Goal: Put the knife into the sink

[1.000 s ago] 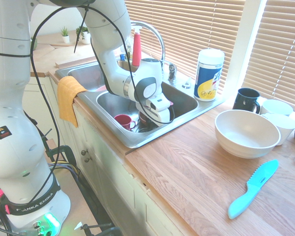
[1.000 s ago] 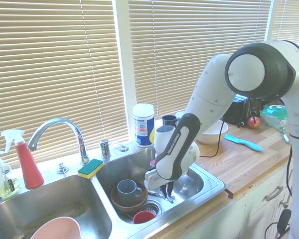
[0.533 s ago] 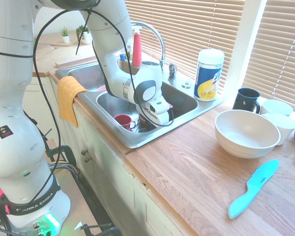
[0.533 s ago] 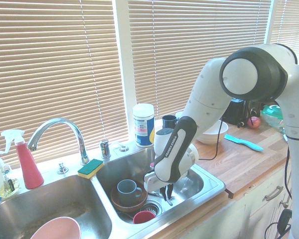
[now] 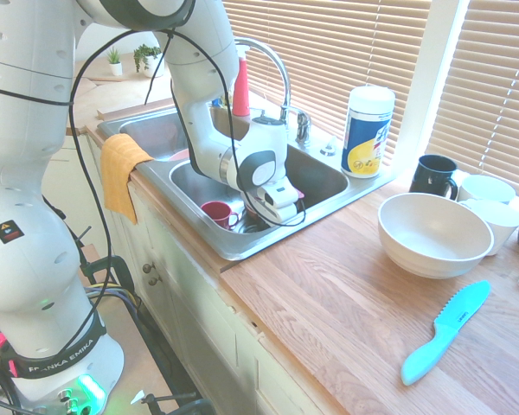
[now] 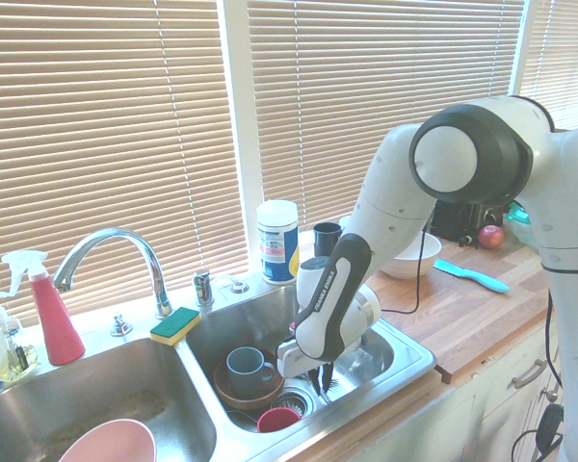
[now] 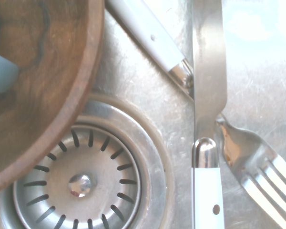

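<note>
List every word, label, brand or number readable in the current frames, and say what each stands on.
"FRANKA EMIKA": on the dark band round the arm's base.
"FRANKA EMIKA": along the dark strip on the arm's forearm, small but legible.
Wipes canister: blue and yellow label, print too small to read.
Spray bottle: no readable text.

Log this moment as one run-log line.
tool: open, pointing down, low in right basin | knife: in wrist view, above basin floor beside drain strainer | sink: holds wooden bowl, red cup
</note>
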### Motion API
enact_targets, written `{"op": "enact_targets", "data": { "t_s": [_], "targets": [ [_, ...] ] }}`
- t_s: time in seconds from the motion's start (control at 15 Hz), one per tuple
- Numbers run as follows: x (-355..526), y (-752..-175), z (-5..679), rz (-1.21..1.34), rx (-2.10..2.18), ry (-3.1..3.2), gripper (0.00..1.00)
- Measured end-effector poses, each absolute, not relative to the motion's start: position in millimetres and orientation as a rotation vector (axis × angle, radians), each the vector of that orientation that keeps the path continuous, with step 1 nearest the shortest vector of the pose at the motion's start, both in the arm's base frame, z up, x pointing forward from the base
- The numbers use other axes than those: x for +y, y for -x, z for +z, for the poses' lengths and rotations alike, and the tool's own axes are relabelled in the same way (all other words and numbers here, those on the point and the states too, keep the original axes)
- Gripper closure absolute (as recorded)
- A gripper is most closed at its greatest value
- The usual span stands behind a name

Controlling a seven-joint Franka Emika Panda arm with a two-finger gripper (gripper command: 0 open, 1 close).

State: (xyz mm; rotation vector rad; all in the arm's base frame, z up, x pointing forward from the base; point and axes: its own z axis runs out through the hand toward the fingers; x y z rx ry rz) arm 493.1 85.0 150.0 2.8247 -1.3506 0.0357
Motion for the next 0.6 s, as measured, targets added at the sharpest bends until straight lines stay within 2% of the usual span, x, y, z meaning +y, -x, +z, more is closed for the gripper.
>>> {"op": "enact_targets", "data": {
  "t_s": [0.6],
  "targets": [
    [86.5,-499.6,152.0,0.049,-1.360,-2.827,0.00]
  ]
}}
